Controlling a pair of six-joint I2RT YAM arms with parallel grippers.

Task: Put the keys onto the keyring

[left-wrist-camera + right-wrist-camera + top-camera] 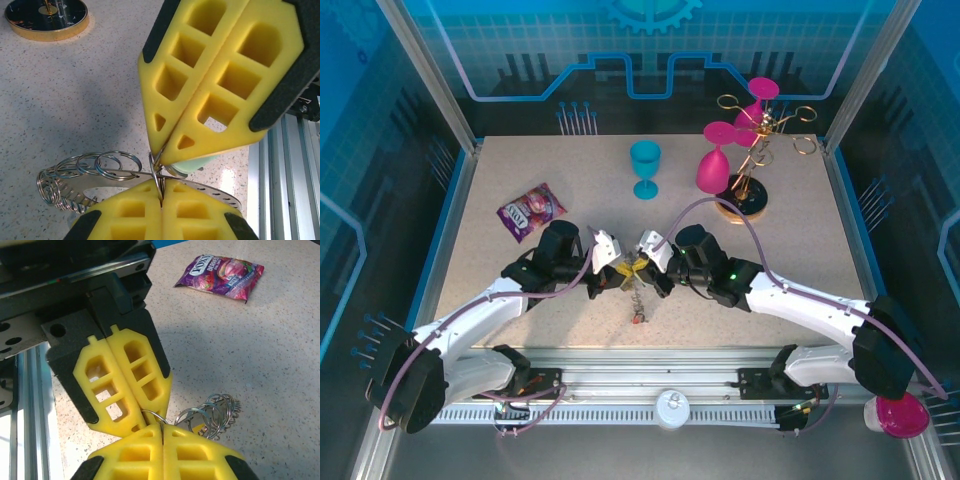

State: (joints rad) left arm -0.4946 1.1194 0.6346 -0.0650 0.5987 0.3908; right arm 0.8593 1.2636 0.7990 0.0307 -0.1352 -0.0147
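Speckled beige counter (800,260) inside blue-panelled walls. The flat grey keyring (115,178), rimmed with small wire loops, is held just toward six o'clock of centre. Left tool (617,272) and right tool (655,272) are both pressed together, pinching one loop. Candy packet (531,211) at ten o'clock, teal goblet (645,168) at twelve, glass rack (743,205) at two.

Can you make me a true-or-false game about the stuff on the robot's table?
1. The left gripper and the right gripper are both shut on the keyring. True.
2. The teal goblet lies on its side. False: it stands upright.
3. The candy bag lies flat on the table, apart from both grippers. True.
4. The pink goblets stand beside the candy bag. False: they hang foot-up on the golden rack, at the table's far right.
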